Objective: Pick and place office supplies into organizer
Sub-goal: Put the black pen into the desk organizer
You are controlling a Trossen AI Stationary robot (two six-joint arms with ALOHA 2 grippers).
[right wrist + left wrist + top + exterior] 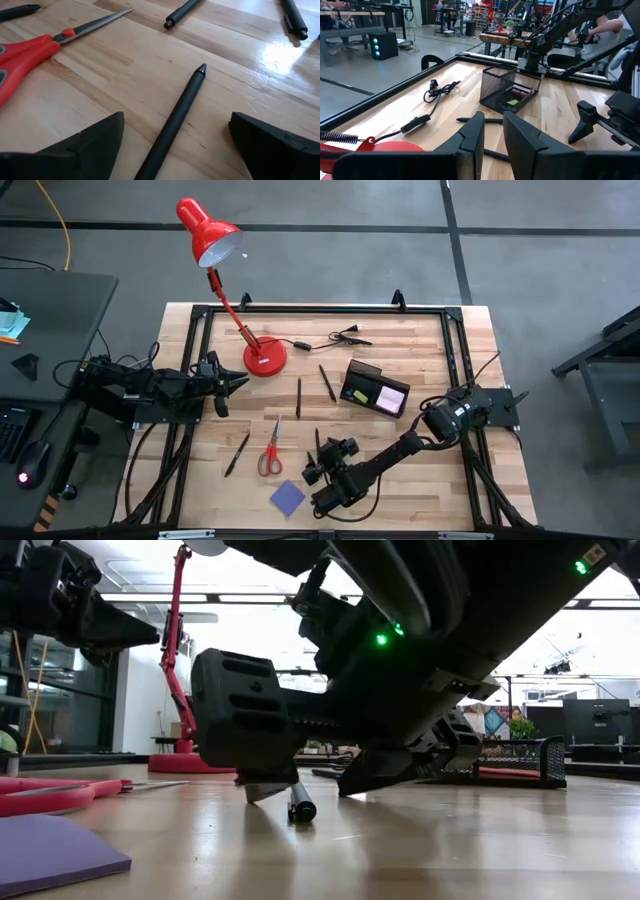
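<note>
My right gripper [322, 463] stands open low over the table near its front edge, one finger on each side of a thin dark pen [176, 116] that lies flat on the wood; neither finger touches it. Red-handled scissors [270, 452] lie just to the left of it, and a blue-purple note pad [287, 497] lies nearer the front edge. More pens [298, 395] [327, 383] [237, 452] lie scattered on the table. The black organizer [375, 392] at centre right holds a pink pad [391, 398]. My left gripper [236, 383] waits at the table's left, slightly open and holding nothing.
A red desk lamp stands with its base [265, 358] at the far left centre. A black cable with a plug [340, 337] lies near the far edge. A black metal frame [320, 310] runs around the tabletop. Bare wood lies between the organizer and the pen.
</note>
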